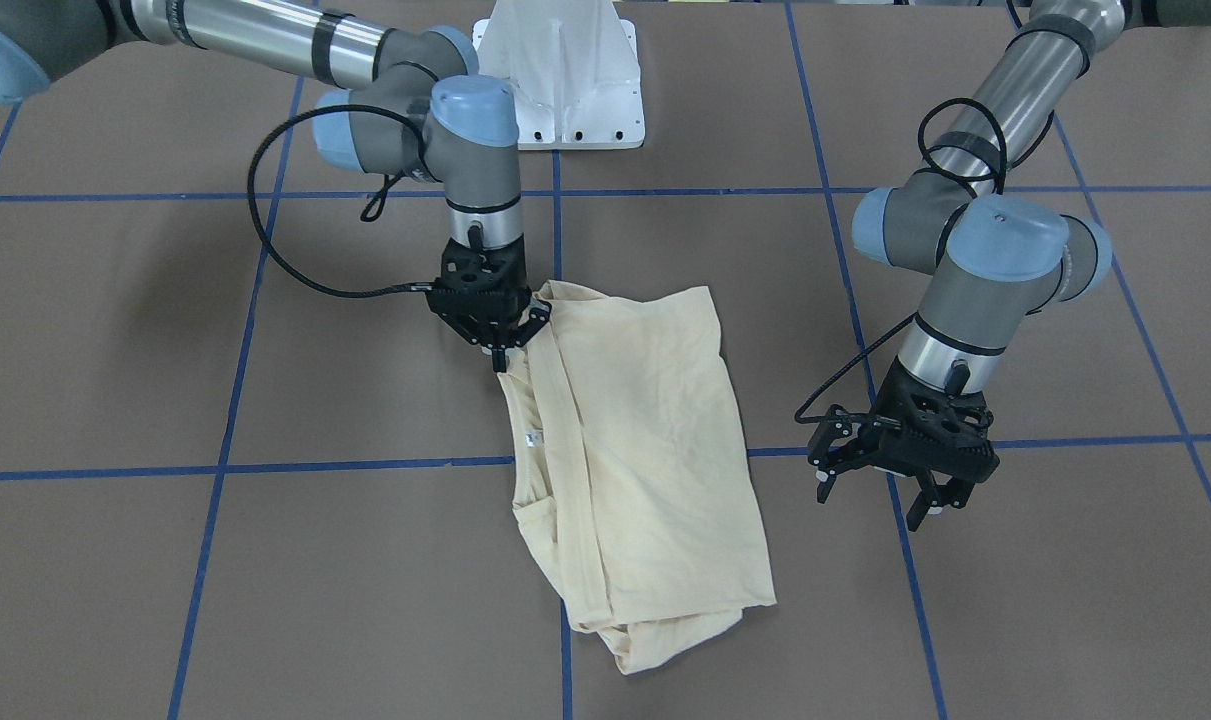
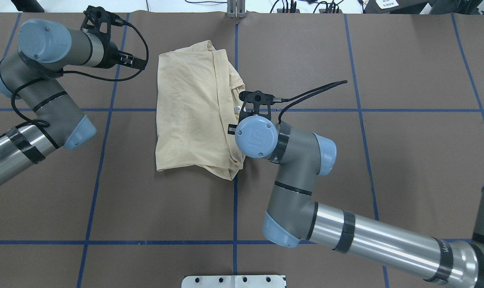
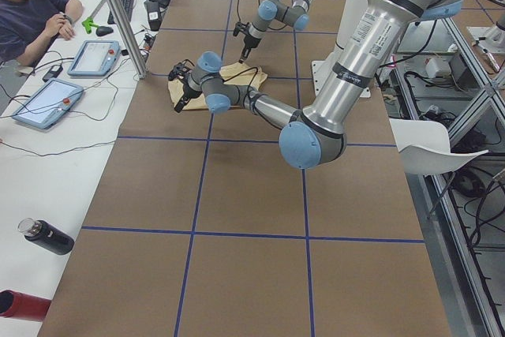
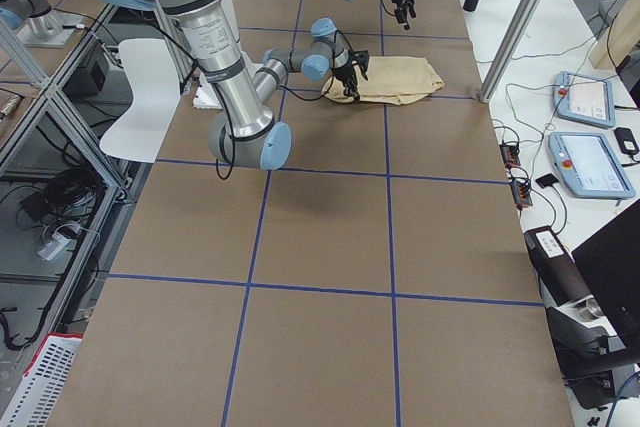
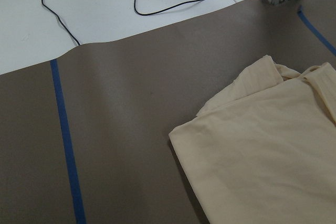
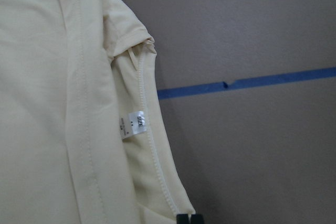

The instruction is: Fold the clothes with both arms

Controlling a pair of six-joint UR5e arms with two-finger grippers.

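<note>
The pale cream-yellow shirt [image 1: 645,450] lies folded over on the brown table, no print showing; it also shows in the overhead view [image 2: 190,112]. Its white neck tag [image 6: 132,124] sits by the ribbed collar edge. My right gripper [image 1: 505,358] is shut on the shirt's edge near the collar. Its tips [image 6: 188,219] are together there. In the overhead view its wrist hides it. My left gripper [image 1: 870,505] is open and empty, above the table beside the shirt's other side. The left wrist view shows only a shirt corner [image 5: 262,150].
The white pedestal base [image 1: 560,75] stands at the robot's side of the table. Blue tape lines [image 2: 236,180] cross the brown surface. An operator [image 3: 31,5] sits with tablets [image 3: 47,102] past the table's far edge, beside a metal pole [image 3: 118,13].
</note>
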